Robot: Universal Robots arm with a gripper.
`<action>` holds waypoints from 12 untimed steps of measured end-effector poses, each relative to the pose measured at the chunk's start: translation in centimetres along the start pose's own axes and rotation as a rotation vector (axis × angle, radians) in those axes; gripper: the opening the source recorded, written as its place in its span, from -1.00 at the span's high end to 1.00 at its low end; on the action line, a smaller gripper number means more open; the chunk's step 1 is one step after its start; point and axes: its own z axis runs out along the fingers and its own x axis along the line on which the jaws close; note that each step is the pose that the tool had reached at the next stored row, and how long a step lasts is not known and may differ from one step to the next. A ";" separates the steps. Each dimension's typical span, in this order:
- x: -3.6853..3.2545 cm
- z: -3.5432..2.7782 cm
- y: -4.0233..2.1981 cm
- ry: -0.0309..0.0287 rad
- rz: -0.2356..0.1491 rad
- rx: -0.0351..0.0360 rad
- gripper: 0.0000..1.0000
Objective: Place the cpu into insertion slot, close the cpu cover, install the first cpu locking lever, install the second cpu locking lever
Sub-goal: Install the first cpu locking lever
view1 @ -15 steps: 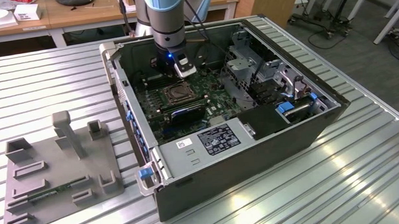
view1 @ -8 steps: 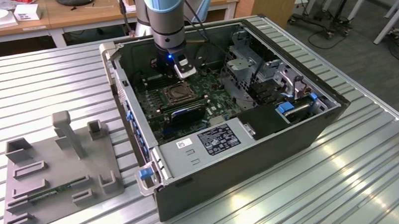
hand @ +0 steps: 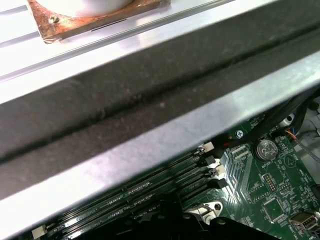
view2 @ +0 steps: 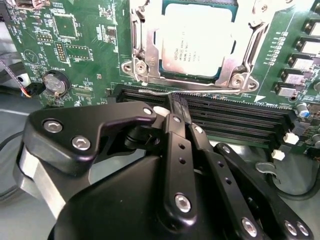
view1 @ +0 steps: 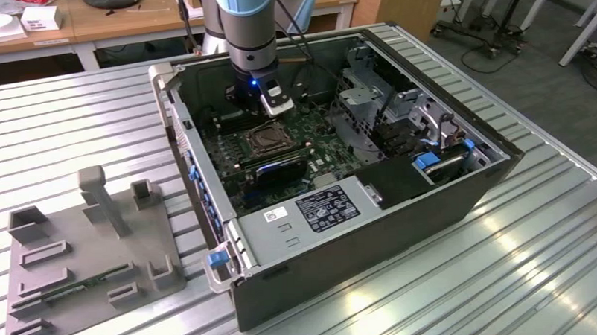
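Second wrist view has the thin pale silvery square cpu [view2: 198, 40] already seated under the silvery metal-frame cpu cover [view2: 145, 55], black gripper [view2: 176, 107] fingers pinched together holding nothing; it looks light, stiff, fragile, edges-only.

ribbed metal table [view1: 540, 263], open computer case [view1: 380, 224] and grey fixture tray [view1: 84, 272] on it

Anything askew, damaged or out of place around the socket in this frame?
Nothing stands out. The cpu sits square in the insertion slot, with the cpu cover framing it flat. The gripper hangs above the neighbouring memory slots, holding nothing.
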 end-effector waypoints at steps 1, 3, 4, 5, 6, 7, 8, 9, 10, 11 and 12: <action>0.00 0.00 0.00 0.0000 0.000 -0.0001 0.79; 0.00 0.00 0.00 0.0000 0.000 0.0000 0.79; 0.00 -0.01 -0.02 0.0000 0.000 0.0003 0.79; 0.00 -0.02 -0.05 0.0000 0.000 0.0005 0.79; -0.03 -0.02 -0.10 0.0000 0.000 0.0004 0.79; -0.05 -0.03 -0.15 -0.0002 0.000 0.0006 0.79; -0.08 -0.04 -0.21 -0.0004 0.000 0.0011 0.79; -0.10 -0.04 -0.26 -0.0008 0.000 0.0020 0.79; -0.11 -0.05 -0.30 -0.0016 -0.001 0.0033 0.79; -0.12 -0.05 -0.33 -0.0024 -0.001 0.0048 0.79; -0.13 -0.06 -0.34 -0.0031 -0.001 0.0067 0.79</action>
